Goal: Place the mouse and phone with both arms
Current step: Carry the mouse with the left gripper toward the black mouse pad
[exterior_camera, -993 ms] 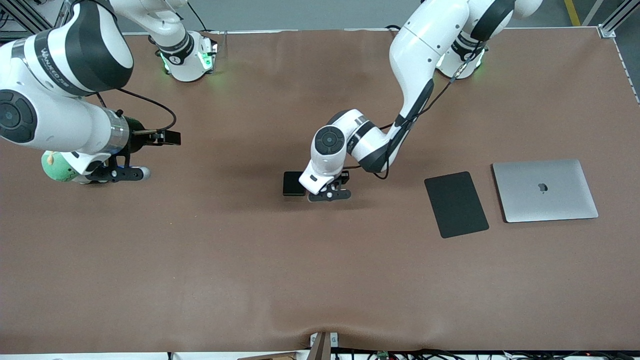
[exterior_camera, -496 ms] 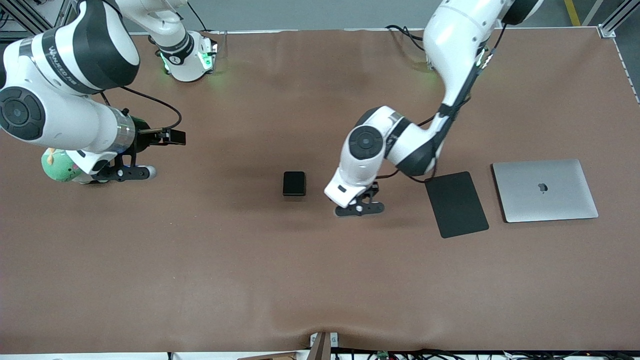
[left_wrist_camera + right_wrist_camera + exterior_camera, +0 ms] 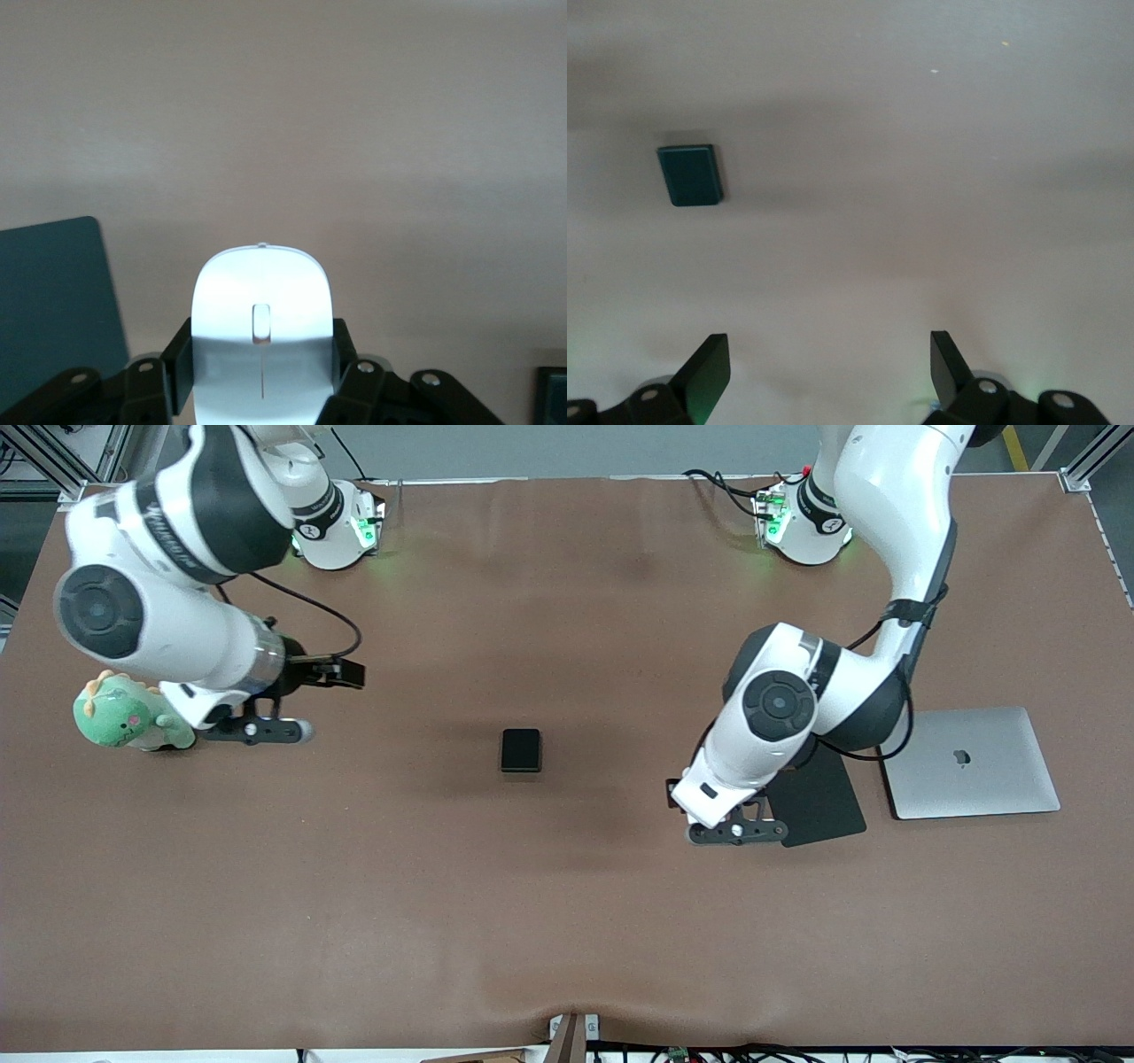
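The phone [image 3: 520, 750] is a small black slab lying flat at the middle of the table; it also shows in the right wrist view [image 3: 691, 174]. My left gripper [image 3: 737, 831] is shut on the white mouse [image 3: 261, 292], held between both fingers [image 3: 177, 359], over the table at the edge of the black mouse pad [image 3: 824, 802]. In the front view the left wrist hides the mouse. My right gripper [image 3: 257, 731] is open and empty over the table beside a green plush toy, well apart from the phone. Its fingers [image 3: 709, 363] stand wide.
The mouse pad, partly covered by the left arm, lies beside a closed silver laptop [image 3: 970, 762] toward the left arm's end; the pad shows in the left wrist view [image 3: 49, 310]. A green plush toy [image 3: 124, 713] sits toward the right arm's end.
My left gripper has moved from beside the phone toward the left arm's end, to the mouse pad's edge. My right gripper has shifted a little toward the middle, uncovering the plush toy.
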Robot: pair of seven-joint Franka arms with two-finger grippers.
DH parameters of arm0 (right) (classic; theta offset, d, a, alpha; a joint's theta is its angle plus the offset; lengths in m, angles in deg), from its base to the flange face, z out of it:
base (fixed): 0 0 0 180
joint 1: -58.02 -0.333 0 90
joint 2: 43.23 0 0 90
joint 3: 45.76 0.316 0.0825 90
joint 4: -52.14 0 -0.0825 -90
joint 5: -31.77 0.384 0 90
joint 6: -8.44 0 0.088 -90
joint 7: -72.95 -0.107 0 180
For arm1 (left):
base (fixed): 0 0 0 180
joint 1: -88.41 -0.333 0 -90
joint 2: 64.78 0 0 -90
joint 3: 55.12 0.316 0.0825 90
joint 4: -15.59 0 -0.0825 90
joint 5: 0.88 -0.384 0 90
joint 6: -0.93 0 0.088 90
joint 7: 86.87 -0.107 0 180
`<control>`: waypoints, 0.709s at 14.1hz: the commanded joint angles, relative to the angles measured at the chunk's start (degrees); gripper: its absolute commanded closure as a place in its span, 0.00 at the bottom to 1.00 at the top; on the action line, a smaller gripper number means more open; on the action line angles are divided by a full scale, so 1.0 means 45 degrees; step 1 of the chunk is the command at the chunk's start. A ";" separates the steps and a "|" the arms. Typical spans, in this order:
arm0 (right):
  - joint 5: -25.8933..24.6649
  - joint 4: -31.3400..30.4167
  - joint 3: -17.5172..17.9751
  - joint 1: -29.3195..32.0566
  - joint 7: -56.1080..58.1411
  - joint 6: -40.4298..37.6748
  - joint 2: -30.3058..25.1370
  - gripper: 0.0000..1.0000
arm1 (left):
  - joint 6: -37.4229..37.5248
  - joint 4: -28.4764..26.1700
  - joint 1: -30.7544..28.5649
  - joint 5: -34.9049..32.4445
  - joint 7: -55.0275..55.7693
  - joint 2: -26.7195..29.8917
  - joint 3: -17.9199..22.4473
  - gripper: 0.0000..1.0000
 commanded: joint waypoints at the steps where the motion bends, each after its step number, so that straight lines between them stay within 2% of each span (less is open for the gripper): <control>1: 0.0079 -0.0157 -0.0080 -0.0797 -0.1463 0.1120 0.0490 0.00 | 0.0607 -0.0333 -0.0435 -0.0199 -0.0562 0.0542 -0.0108 1.00; 4: 0.0079 -0.0234 -0.0080 -0.1263 -0.1626 0.2408 0.1387 0.00 | 0.0648 -0.0917 -0.0961 -0.0219 -0.0603 0.0561 -0.0050 1.00; 7: 0.0079 -0.1033 -0.0080 -0.1967 -0.1645 0.4904 0.2112 0.00 | 0.0628 -0.1640 -0.2091 -0.0258 -0.1127 0.0776 -0.0069 1.00; 10: 0.0060 -0.1114 -0.0080 -0.2377 -0.1645 0.6335 0.3068 0.00 | 0.0356 -0.2188 -0.3030 -0.0355 -0.1521 0.0621 -0.0050 1.00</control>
